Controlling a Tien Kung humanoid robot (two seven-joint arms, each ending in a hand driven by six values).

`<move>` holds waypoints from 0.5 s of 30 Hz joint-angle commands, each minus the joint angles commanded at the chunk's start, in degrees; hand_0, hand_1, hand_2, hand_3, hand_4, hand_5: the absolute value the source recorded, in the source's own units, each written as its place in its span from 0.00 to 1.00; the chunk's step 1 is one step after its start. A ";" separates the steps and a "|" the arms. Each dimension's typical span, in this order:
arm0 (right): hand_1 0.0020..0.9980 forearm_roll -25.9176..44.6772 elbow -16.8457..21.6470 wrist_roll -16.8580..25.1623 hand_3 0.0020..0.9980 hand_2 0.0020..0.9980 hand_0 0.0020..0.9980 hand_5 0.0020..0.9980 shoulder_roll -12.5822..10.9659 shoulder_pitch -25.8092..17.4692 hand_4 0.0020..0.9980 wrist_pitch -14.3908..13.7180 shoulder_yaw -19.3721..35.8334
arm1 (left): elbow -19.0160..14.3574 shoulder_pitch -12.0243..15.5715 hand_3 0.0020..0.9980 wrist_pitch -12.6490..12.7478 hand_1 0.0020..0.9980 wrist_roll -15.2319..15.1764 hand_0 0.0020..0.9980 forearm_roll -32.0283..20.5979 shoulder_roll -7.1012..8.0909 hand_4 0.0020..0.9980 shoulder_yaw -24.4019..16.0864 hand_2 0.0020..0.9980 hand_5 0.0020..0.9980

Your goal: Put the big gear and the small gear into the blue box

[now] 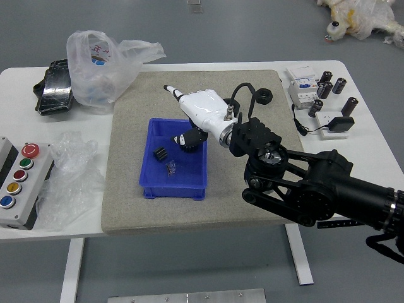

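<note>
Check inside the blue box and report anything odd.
One dark gear seems tipped, its toothed rim showing, rather than lying flat in the blue box. Near it is a small, shiny, see-through scrap that doesn't look like a gear. No obvious damage shows.

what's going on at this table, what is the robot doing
The robot's right hand is over the blue box, fingers apart and holding nothing. One dark gear lies inside the box; a second dark piece, probably the other gear, shows only partly under the hand, also inside. So both gears look to be in. A black ring sits on the gray mat outside the box.
</note>
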 joint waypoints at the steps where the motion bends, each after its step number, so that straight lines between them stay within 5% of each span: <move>1: 0.36 0.08 0.19 0.16 0.91 0.22 0.34 0.38 -0.49 -0.51 0.92 -0.41 0.97 | 0.00 0.00 0.73 0.01 0.55 -0.01 0.71 -0.04 -0.01 0.73 0.04 0.54 0.45; 12: 0.40 12.25 6.63 10.37 0.85 0.27 0.37 0.40 -9.90 -13.02 0.89 -8.34 18.64 | 0.11 0.07 0.73 0.33 0.55 -0.40 0.71 -1.47 -0.17 0.73 1.12 0.54 0.46; 13: 0.62 14.67 7.18 12.32 0.80 0.65 0.48 0.40 -10.56 -14.75 0.85 -8.42 21.08 | 0.13 0.07 0.72 0.34 0.56 -0.44 0.71 -1.57 -0.15 0.73 1.19 0.54 0.45; 15: 0.62 18.86 7.82 15.73 0.80 0.65 0.48 0.40 -11.32 -17.71 0.85 -7.72 24.92 | 0.17 0.03 0.72 0.25 0.56 -0.44 0.71 -1.44 -0.08 0.73 1.13 0.54 0.45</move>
